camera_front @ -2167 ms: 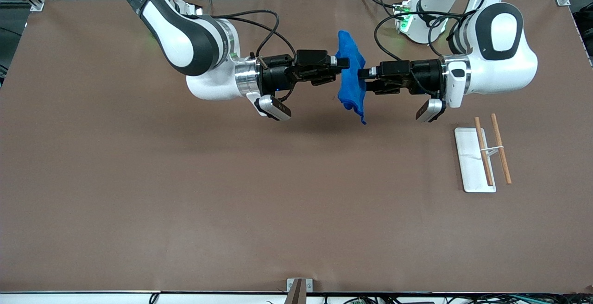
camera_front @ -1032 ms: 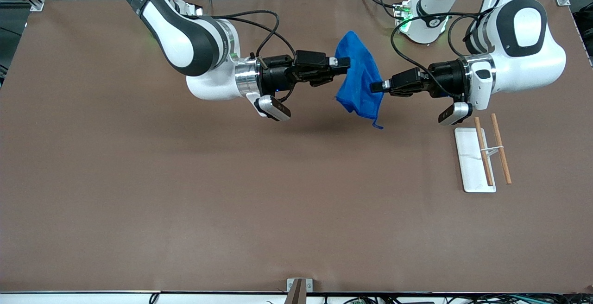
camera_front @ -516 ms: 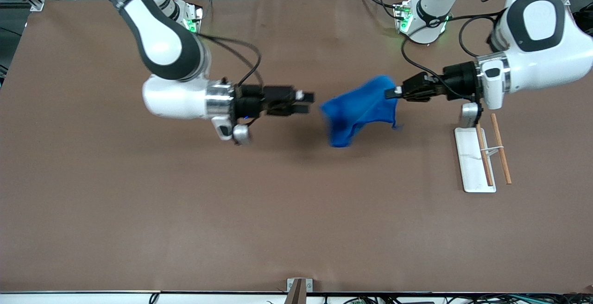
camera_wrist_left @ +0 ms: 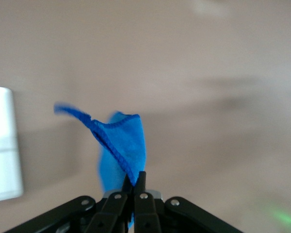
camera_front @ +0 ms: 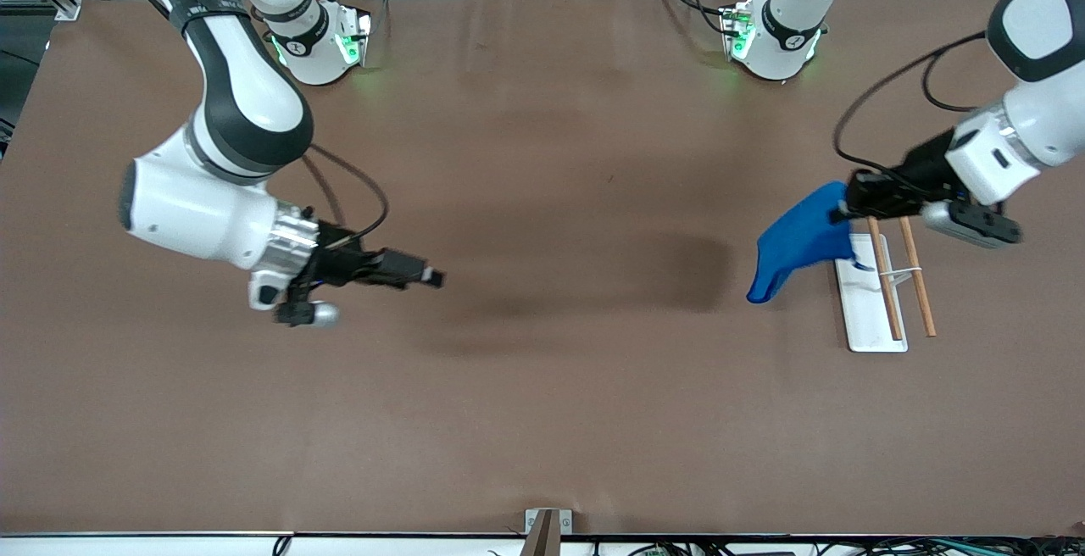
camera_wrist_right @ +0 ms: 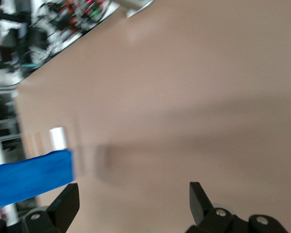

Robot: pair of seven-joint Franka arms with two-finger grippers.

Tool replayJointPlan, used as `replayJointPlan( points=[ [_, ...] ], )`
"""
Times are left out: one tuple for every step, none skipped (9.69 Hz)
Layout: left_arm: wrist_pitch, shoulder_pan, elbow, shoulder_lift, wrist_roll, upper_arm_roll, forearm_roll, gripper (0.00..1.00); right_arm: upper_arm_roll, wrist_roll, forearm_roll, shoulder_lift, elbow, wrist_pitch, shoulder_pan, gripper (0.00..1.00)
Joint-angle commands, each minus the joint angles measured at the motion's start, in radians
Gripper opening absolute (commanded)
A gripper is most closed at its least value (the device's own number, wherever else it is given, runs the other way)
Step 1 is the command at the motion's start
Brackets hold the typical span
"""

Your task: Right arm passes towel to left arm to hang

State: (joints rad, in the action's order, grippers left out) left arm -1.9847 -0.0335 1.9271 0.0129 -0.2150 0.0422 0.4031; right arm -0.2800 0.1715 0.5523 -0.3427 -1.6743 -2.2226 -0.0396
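Observation:
The bright blue towel (camera_front: 797,242) hangs from my left gripper (camera_front: 845,205), which is shut on one edge of it. The cloth droops over the table beside the white tray (camera_front: 858,319), on the side toward the right arm's end. In the left wrist view the towel (camera_wrist_left: 125,145) rises from the closed gripper (camera_wrist_left: 135,182). My right gripper (camera_front: 432,279) is open and empty over bare table toward the right arm's end. In the right wrist view its gripper (camera_wrist_right: 133,193) stands wide apart, with the towel (camera_wrist_right: 29,177) showing farther off.
Two wooden rods (camera_front: 886,280) (camera_front: 920,289) joined by a thin wire stand at the white tray, one over it and one just beside it. The tray also shows in the left wrist view (camera_wrist_left: 2,145). The brown mat (camera_front: 542,386) covers the table.
The right gripper let go of the towel and drew back toward its end of the table. The left arm carried the towel away to beside the white tray.

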Motion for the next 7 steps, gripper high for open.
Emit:
replayJointPlan(
  points=[
    [-0.101,0.010,0.015,-0.065,-0.020,0.033,-0.097,0.00,0.117,0.052,-0.328,0.132,-0.088,0.007,-0.003,1.00],
    [-0.106,0.015,0.019,-0.077,-0.018,0.045,-0.125,0.00,0.161,0.054,-0.448,0.164,-0.093,0.052,-0.002,1.00],
    [-0.108,0.029,0.021,-0.082,-0.024,0.107,-0.165,0.00,0.221,0.052,-0.519,0.197,-0.082,0.137,-0.002,1.00],
    [-0.127,0.029,0.018,-0.099,-0.082,0.160,-0.167,0.00,0.263,0.054,-0.537,0.243,-0.076,0.214,0.000,1.00],
    [-0.147,0.035,0.021,-0.108,-0.175,0.192,-0.167,0.00,0.300,0.039,-0.537,0.304,-0.074,0.291,0.012,1.00],
    [-0.152,0.050,0.030,-0.122,-0.223,0.217,-0.167,0.00,0.311,0.011,-0.537,0.356,-0.067,0.382,0.027,1.00],
    [-0.170,0.055,0.058,-0.126,-0.253,0.258,-0.167,0.00,0.308,0.002,-0.538,0.391,-0.041,0.473,0.050,1.00]
  ],
)
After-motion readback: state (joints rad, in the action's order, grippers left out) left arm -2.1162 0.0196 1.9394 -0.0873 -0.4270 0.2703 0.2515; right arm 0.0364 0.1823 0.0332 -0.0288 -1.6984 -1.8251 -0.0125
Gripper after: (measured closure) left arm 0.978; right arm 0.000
